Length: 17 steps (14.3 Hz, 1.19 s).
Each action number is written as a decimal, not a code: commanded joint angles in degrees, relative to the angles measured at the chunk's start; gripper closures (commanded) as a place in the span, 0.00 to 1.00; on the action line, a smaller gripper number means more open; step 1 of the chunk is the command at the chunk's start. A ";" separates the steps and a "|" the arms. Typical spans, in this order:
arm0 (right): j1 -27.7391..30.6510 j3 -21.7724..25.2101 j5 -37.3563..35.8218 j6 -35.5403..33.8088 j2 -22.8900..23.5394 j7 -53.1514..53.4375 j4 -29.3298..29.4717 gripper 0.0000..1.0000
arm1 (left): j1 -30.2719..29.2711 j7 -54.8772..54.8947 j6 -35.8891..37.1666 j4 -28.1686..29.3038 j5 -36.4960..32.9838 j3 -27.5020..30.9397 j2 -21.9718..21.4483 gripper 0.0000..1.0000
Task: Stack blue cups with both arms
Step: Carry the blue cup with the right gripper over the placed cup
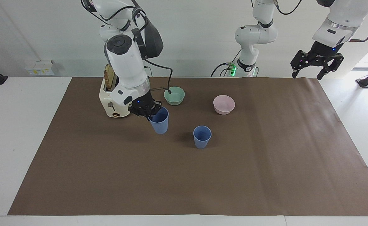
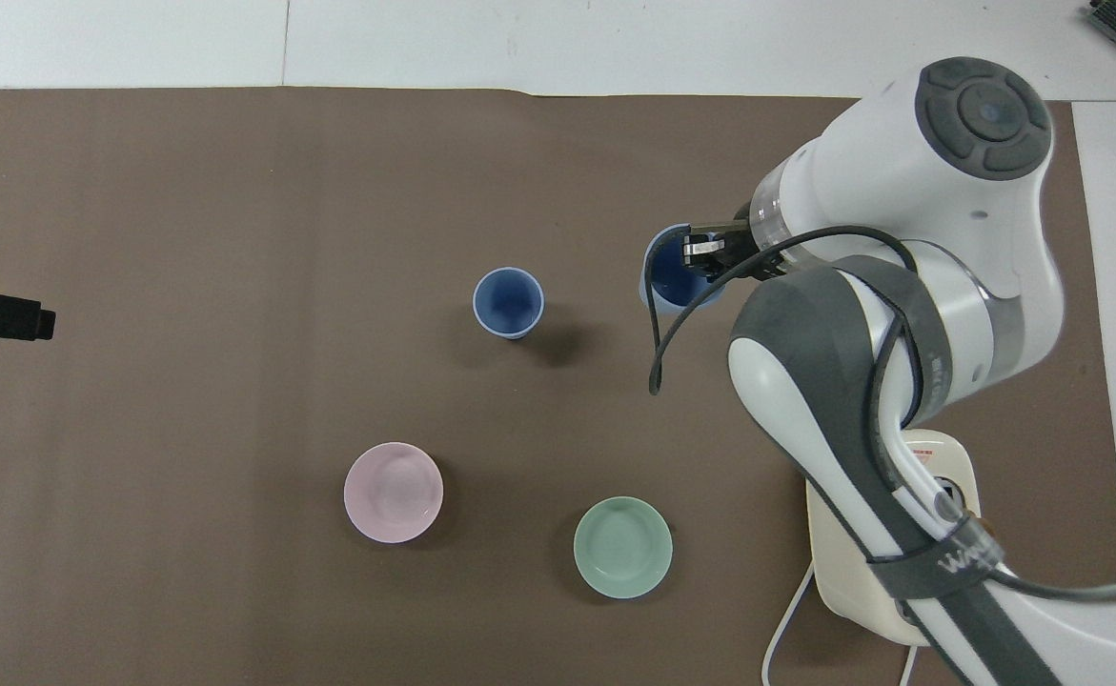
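One blue cup (image 1: 202,137) stands upright on the brown mat near the table's middle; it also shows in the overhead view (image 2: 508,302). My right gripper (image 1: 148,113) is shut on the rim of the second blue cup (image 1: 159,123) and holds it tilted slightly, in the air over the mat, between the toaster and the standing cup. In the overhead view the held cup (image 2: 667,278) shows beside the right gripper (image 2: 698,255). My left gripper (image 1: 316,66) is open and empty, waiting high over the mat's corner at the left arm's end.
A cream toaster (image 1: 110,102) with a bread slice (image 1: 109,73) stands at the right arm's end. A mint-green bowl (image 1: 174,95) and a pink bowl (image 1: 223,104) sit nearer to the robots than the standing cup. The brown mat (image 1: 265,163) covers the table.
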<state>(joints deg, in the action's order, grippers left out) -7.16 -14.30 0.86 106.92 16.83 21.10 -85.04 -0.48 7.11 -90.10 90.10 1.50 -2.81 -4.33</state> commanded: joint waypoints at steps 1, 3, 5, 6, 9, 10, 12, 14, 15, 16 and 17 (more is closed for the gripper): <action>-3.37 -0.02 -1.04 -0.22 3.47 5.26 5.92 1.00 | -0.05 0.63 0.72 -2.31 -0.18 -0.62 1.88 0.00; -4.96 -0.20 -1.04 0.13 4.35 8.15 7.60 1.00 | -0.05 0.71 0.63 -1.34 -0.09 -0.62 1.17 0.00; -7.50 -0.11 -1.04 0.49 5.93 9.92 8.91 1.00 | -0.75 0.98 0.72 -0.98 -0.09 -0.70 0.90 0.00; -9.08 0.06 -1.04 0.57 7.50 12.02 10.23 1.00 | -0.75 0.98 0.72 -0.98 -0.09 -0.71 0.90 0.00; -11.21 0.15 -1.92 0.75 10.68 15.46 13.31 1.00 | -0.31 0.71 1.07 -1.07 -0.01 -0.71 0.99 0.00; -11.47 0.15 -2.00 1.01 10.95 15.55 13.58 1.00 | -0.40 0.63 1.42 -0.98 -0.01 -0.71 0.90 0.00; -12.35 0.24 -2.01 1.63 11.56 16.34 13.58 1.00 | -0.66 0.62 1.42 -1.15 -0.01 -0.71 0.90 0.00; -12.79 0.33 -2.35 2.68 12.53 16.43 13.49 1.00 | -0.84 0.63 1.60 -1.16 -0.01 -0.53 0.90 0.00; -12.79 0.24 -2.44 2.86 12.70 16.43 13.58 1.00 | -0.84 0.63 1.60 -1.16 -0.01 -0.53 0.90 0.00; -12.79 0.07 -2.44 3.47 12.79 16.61 13.49 1.00 | -0.84 0.63 1.60 -1.16 -0.01 -0.36 0.90 0.00; -12.79 -0.02 -2.44 3.56 12.97 16.69 13.32 1.00 | -0.84 0.63 1.60 -1.16 -0.01 -0.35 0.90 0.00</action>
<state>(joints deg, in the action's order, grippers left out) -19.55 -14.20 -0.36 109.83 28.46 35.91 -73.44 -0.52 7.12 -89.91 89.46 1.48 -2.94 -3.08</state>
